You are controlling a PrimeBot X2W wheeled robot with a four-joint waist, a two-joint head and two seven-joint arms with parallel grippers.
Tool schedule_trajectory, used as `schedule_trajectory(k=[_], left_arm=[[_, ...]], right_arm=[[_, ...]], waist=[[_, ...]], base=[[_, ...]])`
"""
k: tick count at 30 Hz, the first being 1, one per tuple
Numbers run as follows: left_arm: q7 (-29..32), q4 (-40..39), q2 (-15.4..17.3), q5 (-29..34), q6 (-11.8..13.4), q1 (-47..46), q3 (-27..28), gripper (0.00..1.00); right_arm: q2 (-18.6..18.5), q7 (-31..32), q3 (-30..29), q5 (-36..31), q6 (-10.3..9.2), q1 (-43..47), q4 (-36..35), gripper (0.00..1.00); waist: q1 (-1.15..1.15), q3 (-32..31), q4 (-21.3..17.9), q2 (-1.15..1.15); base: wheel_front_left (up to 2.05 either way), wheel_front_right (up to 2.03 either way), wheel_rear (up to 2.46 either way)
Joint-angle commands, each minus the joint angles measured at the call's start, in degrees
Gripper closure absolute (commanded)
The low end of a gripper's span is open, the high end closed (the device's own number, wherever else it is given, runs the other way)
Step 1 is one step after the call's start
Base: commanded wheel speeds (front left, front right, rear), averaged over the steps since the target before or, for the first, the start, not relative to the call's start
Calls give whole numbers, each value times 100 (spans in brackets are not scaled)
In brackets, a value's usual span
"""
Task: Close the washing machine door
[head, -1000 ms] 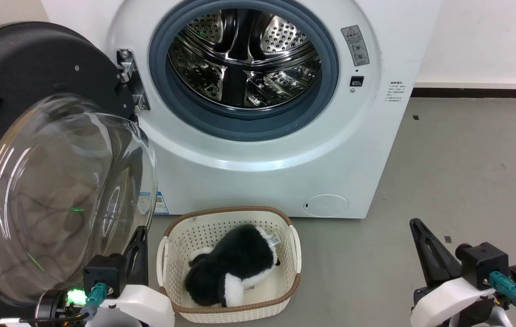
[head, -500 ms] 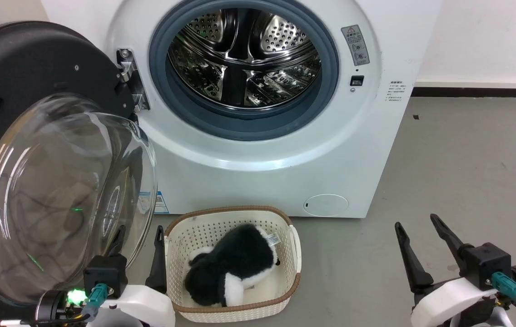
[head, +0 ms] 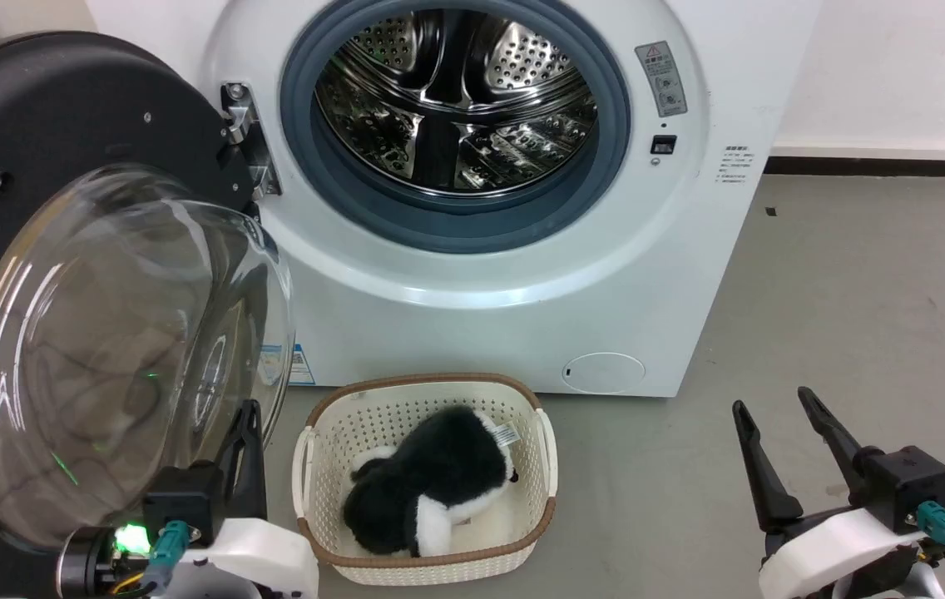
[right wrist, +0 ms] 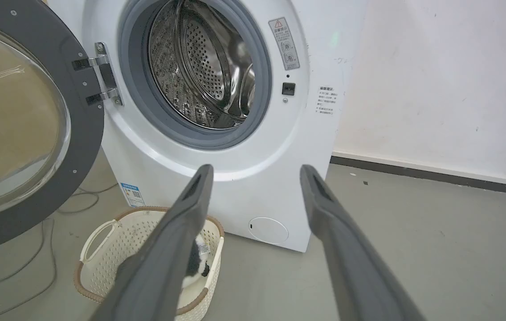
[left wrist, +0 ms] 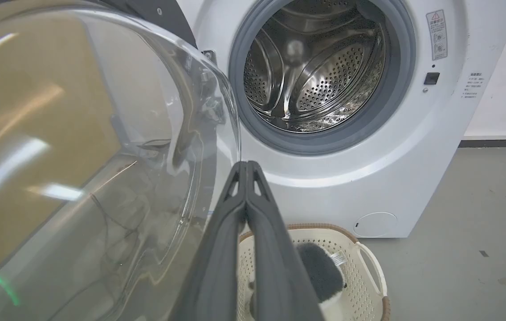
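Two hands are down low; how do they stand?

My left hand [left wrist: 246, 166] has its fingers pressed flat together, with nothing between them. My right hand [head: 774, 401] is spread wide and also holds nothing. It hovers over the grey floor [head: 855, 316], off to the right of the machine's front corner.

And where is the door?

The washing machine door [head: 65, 108] hangs wide open on its metal hinge [head: 244, 133], swung out to the left of the washing machine [head: 481, 333]. Its inner side faces me: a black rim, with the clear glass bowl [head: 106, 358] bulging out of it toward me.

How near is your left hand to it?

Very near. In the head view its fingers point up just beside the bowl's lower right edge, between the bowl and the cream basket [head: 339, 433]. Whether they touch the glass, I cannot tell. In the left wrist view the joined tips point at the white front just under the opening, and the bowl's edge curves close by on their left.

What of the opening itself?

The steel drum [head: 522, 66] sits uncovered inside its grey-blue gasket [head: 456, 225].

And the basket?

It stands on the floor right before the machine, left of the round white cap [head: 604, 372]. A black-and-white plush toy [head: 431, 491] lies in it.
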Motion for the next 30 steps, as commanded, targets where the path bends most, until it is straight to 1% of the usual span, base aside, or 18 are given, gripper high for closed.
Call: schedule_trajectory(k=[1,10,20,25,30], left_arm=[[-62,-84,16,-60,50,-127,25,100],[-170,-498,28,-225,-72,-391,248,100],[-290,-912,59,-623,-396,-944,677,100],[-350,-1016,150,-909,-479,-1223,901,100],[-388,-1069,309,-1310,-515,-1573,1199,100]], right_arm=[[4,-58,-21,93,1,-29,-20,0],[5,-166,-72,217,1,-38,-32,0],[7,-285,-144,340,2,-58,-13,0],[8,-345,-172,412,2,-52,9,0],[9,-405,-183,476,2,-42,39,0]], waist=[[0,12,29,0],[0,80,234,0],[0,156,543,0],[0,172,712,0],[0,196,881,0]], base=[[0,0,0],[0,0,0],[0,0,0],[0,0,0],[0,0,0]])
